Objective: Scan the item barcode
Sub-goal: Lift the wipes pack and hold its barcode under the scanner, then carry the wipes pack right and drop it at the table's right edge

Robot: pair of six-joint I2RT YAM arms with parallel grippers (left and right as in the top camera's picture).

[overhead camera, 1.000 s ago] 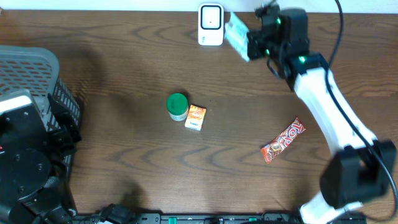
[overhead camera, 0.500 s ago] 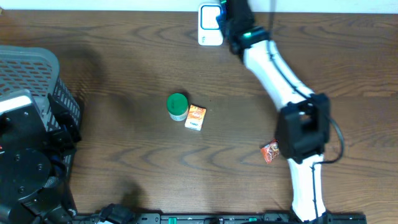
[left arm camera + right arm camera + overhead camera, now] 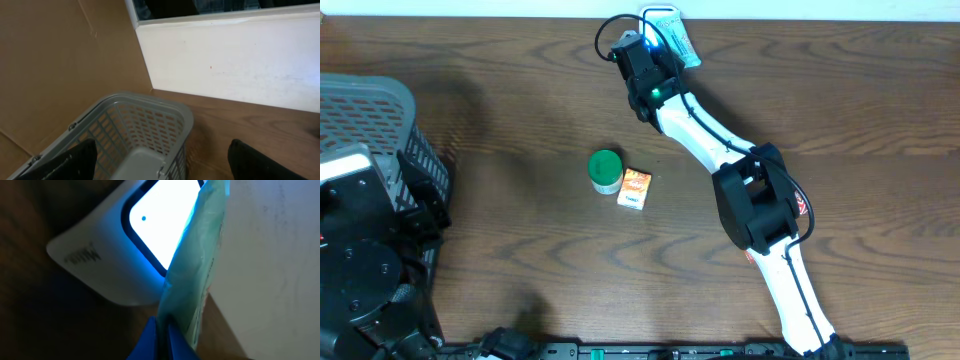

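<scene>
Dark wood table (image 3: 520,120), white wall behind. Right gripper (image 3: 161,337) was pinched tight on the pale green packet (image 3: 192,280), held just before the lit white scanner (image 3: 85,262) at the far edge. Left gripper (image 3: 160,167) stood wide, holding nothing, above the grey basket (image 3: 150,107). Green-lidded jar (image 3: 606,170) sat beside the orange box (image 3: 636,187).

Shop checkout: barcode scanner (image 3: 95,260), basket (image 3: 165,107).

Packet (image 3: 195,280) just before scanner (image 3: 90,265), back edge; can (image 3: 606,168) touching box (image 3: 636,188) mid-table; basket (image 3: 370,105) far left.
</scene>
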